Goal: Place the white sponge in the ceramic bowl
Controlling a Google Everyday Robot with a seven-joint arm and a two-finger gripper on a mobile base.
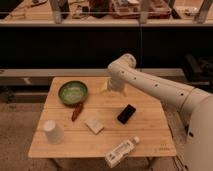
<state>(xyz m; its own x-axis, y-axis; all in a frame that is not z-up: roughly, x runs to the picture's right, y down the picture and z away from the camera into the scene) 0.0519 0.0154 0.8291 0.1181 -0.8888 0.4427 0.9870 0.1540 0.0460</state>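
The white sponge [93,125] lies flat on the wooden table [150,135], near the middle towards the front. The ceramic bowl [73,92], green-rimmed and paler green inside, stands at the back left of the table, and nothing shows inside it. My white arm [155,86] reaches in from the right and bends down over the back middle of the table. My gripper [109,88] hangs at its end, just right of the bowl and well behind the sponge, apart from both.
A black phone [126,114] lies right of the sponge. A small reddish-brown object [76,112] lies between bowl and sponge. A white upside-down cup [53,132] stands front left. A white-labelled plastic bottle [121,151] lies at the front edge. A dark shelf unit stands behind the table.
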